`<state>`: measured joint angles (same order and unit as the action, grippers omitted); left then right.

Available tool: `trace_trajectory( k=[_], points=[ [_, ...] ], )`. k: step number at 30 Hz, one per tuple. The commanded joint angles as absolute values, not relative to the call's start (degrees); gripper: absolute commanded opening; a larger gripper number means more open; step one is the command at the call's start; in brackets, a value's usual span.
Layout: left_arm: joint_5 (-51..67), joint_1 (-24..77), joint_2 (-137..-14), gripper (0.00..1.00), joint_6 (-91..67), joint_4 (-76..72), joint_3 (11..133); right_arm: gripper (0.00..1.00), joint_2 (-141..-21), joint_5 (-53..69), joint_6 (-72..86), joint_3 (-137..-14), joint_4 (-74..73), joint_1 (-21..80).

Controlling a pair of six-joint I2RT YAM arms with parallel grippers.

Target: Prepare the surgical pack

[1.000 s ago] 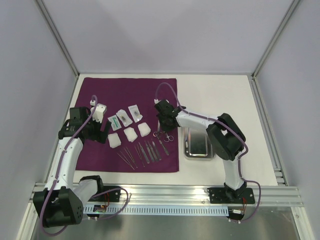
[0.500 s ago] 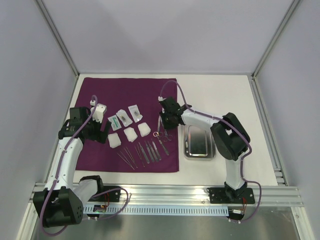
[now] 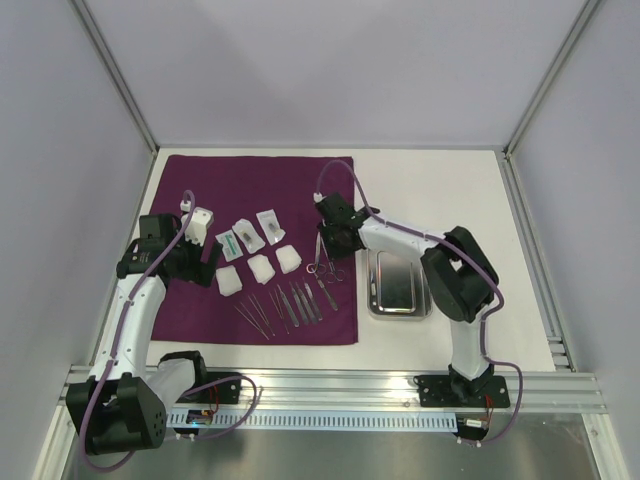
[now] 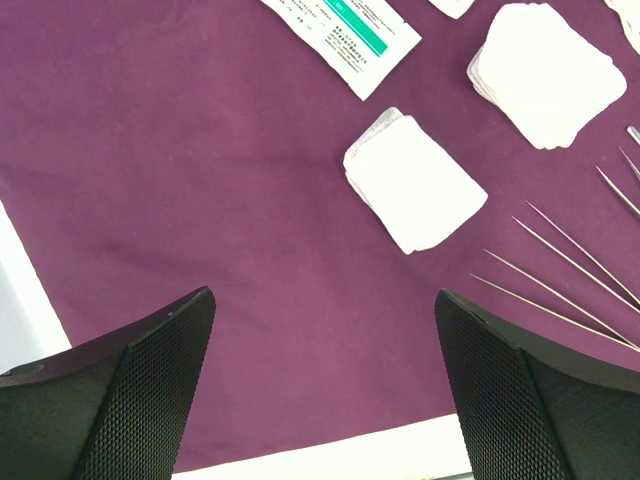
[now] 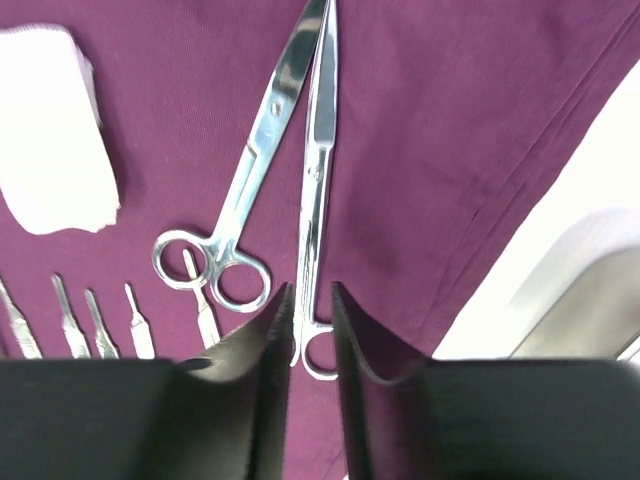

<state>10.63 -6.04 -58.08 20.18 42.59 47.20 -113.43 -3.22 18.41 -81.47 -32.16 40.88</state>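
Jaws on the right gripper [image 5: 308, 300] stand a narrow slit apart. They straddle the shank of one pair of scissors [image 5: 315, 170] just above its finger ring. You can't tell from the wrist view whether the pads touch the steel. That pair lies flat on the purple cloth [image 3: 250, 180] near its right edge, blades shut. Its tips meet or cross those of the second scissors [image 5: 250, 160] alongside; you can't tell which.

Treat both pairs as thin, stiff, slick steel, light and low-lying. You get little height to bite on, and the soft cloth may bunch under your fingertips. Best hold is probably across the shank close to the pivot, jaws square to it so it won't swivel. Watch the neighbouring pair: it's close enough to get dragged.

Further out, scalpel-like handles [image 5: 100, 320] sit in a row toward the cloth's near edge. Gauze squares [image 4: 415, 180] lie mid-cloth. They look soft and light, and a stack may shed layers, so pinch the whole stack at one edge. Packets [image 4: 345, 25] behind them are likely slippery film. Steel tray [image 3: 400, 314] sits on bare tabletop [image 3: 440, 190] just off the cloth's right edge.

Left gripper [image 4: 320, 400] is spread wide, holding nothing, over the cloth's left side.
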Motion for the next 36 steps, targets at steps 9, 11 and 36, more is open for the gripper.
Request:
trace_trajectory(
  k=[9, 11, 36],
  points=[
    [11.07, -6.33, -57.66, 1.0, 21.27, 41.75, 46.85, 0.33, -119.0, -5.8, 16.7, -86.13, -36.56, 41.92],
    [11.16, -6.33, -57.66, 1.0, 21.27, 41.66, 46.93, 0.33, -120.58, -5.8, 16.7, -86.57, -36.56, 42.1],
    [10.99, -6.24, -57.83, 1.0, 21.45, 41.75, 47.2, 0.0, -115.23, -9.58, 18.81, -81.22, -32.26, 42.45]
  ],
)
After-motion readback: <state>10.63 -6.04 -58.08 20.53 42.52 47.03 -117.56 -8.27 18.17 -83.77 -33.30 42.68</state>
